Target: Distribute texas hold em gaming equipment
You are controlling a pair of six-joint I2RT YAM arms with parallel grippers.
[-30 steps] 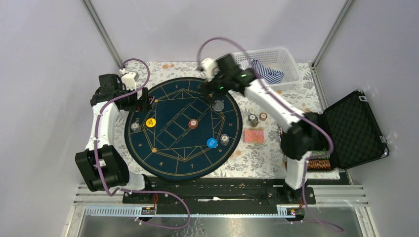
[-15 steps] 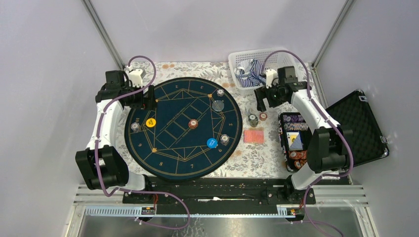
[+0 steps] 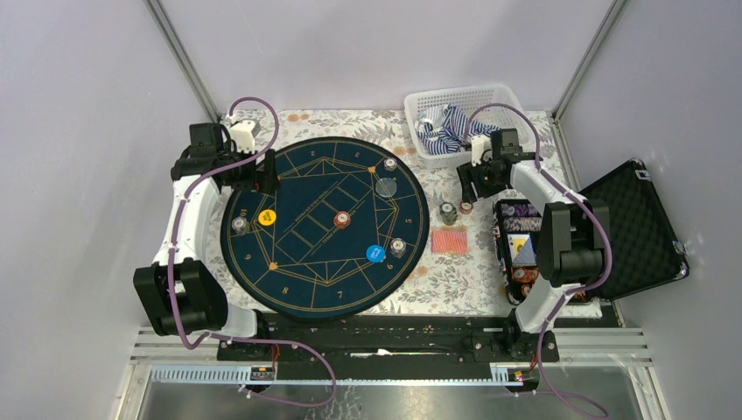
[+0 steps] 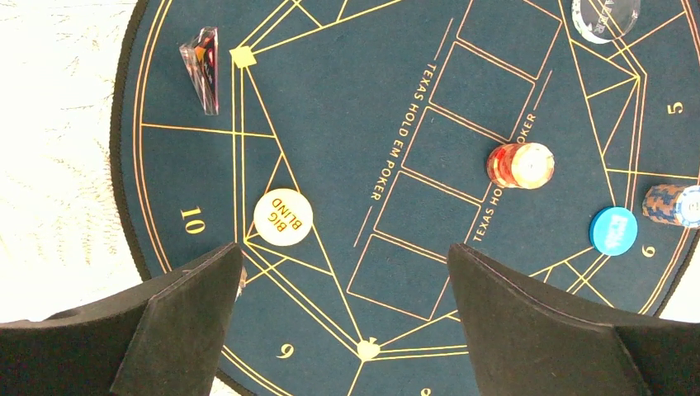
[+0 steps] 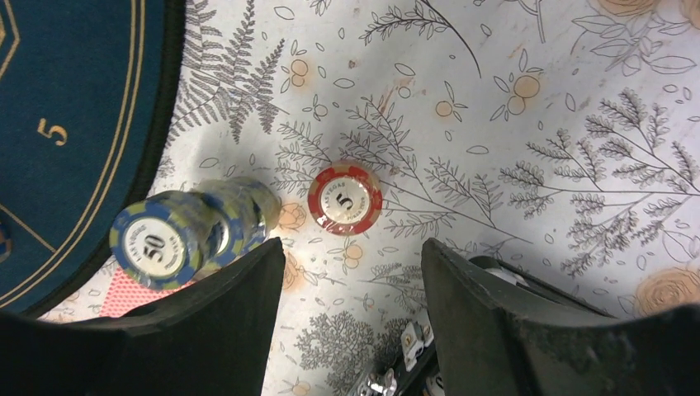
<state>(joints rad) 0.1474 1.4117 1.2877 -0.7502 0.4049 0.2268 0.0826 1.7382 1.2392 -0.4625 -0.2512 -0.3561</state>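
The right gripper (image 5: 351, 257) has been brought off the round navy gold-lined mat (image 3: 289, 271) and lowered over the floral tablecloth (image 5: 536, 124) beside it. There a short red-and-white poker chip stack marked 5 (image 5: 345, 198) is seen just ahead of its fingertips, with a taller blue-and-yellow chip stack marked 10 (image 5: 161, 239) close by. Its jaws have been drawn in part-way but stand apart, with nothing between them. The left gripper (image 4: 342, 256) is held fully spread and empty above the mat. A pickup of the red stack is judged imminent. The red-pink-backed playing cards (image 3: 449, 241) lie undealt just off the mat's edge.
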